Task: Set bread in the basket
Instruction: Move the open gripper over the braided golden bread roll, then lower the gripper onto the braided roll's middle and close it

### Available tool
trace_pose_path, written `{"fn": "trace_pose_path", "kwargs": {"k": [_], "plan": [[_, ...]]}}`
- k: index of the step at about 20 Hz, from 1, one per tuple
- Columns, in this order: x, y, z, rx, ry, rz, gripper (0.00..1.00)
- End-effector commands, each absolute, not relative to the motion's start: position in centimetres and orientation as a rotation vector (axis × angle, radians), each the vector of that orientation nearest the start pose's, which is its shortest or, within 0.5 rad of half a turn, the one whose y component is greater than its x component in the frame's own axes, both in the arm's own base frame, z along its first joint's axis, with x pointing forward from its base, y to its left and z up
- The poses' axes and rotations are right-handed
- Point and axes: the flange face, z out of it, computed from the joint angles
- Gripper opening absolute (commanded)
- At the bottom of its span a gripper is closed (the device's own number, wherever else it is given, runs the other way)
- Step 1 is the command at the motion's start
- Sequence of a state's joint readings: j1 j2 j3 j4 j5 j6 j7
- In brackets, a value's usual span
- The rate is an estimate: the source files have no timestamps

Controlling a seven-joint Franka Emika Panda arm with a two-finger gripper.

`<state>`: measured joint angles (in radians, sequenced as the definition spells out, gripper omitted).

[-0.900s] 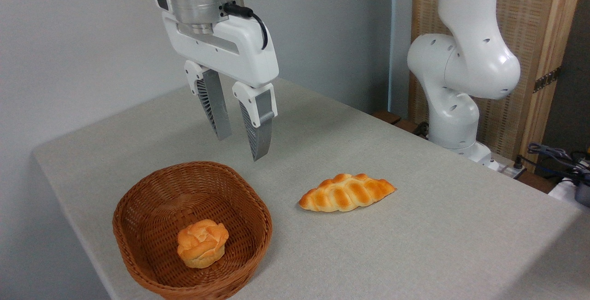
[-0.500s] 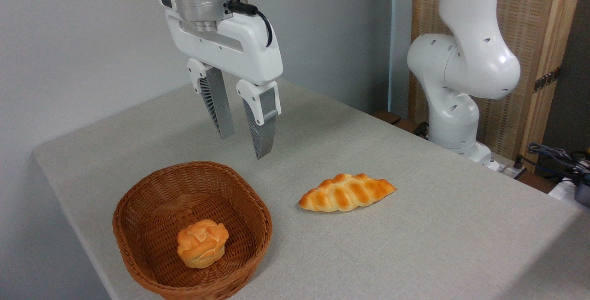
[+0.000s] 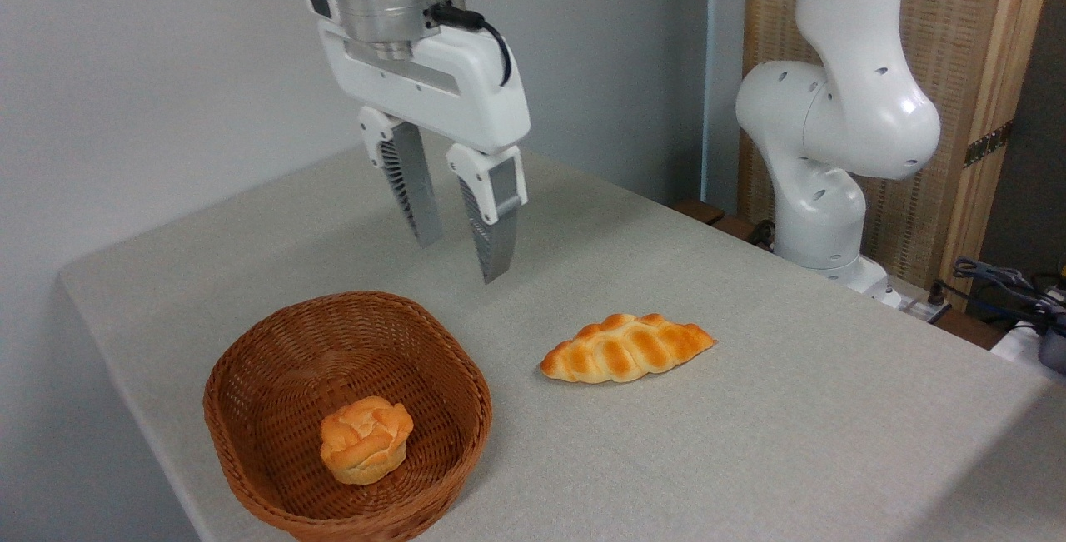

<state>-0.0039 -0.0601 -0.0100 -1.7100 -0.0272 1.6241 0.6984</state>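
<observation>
— How far along are you?

— Barely begun. My gripper [image 3: 462, 255] hangs in the air, jaws spread and empty. The long braided golden-orange loaf [image 3: 626, 348] lies on the grey cloth-covered table [image 3: 749, 425], just right of the brown woven wicker basket [image 3: 250, 450].

— And the textures?

— Glossy plaited crust, pointed ends; ribbed weave. A small round knotted orange bun [image 3: 365, 440] already sits inside.

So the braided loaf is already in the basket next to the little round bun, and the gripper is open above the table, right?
Not quite. The camera view shows the braided loaf lying on the table, right of the basket. Only the round bun is in the basket. The gripper is open above the table.
</observation>
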Motion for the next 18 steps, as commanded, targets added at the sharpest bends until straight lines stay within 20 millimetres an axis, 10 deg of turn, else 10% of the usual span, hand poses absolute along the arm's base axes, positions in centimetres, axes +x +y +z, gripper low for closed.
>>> {"fn": "trace_pose_path", "kwargs": {"k": [1,11,18], "plan": [[50.2,-0.7,58.8,-2.927,1.242,0.041,1.0],[40.9,1.9,51.4,-2.711,1.753,0.023,1.0],[39.5,3.3,46.8,-2.663,1.859,0.115,1.0]]}}
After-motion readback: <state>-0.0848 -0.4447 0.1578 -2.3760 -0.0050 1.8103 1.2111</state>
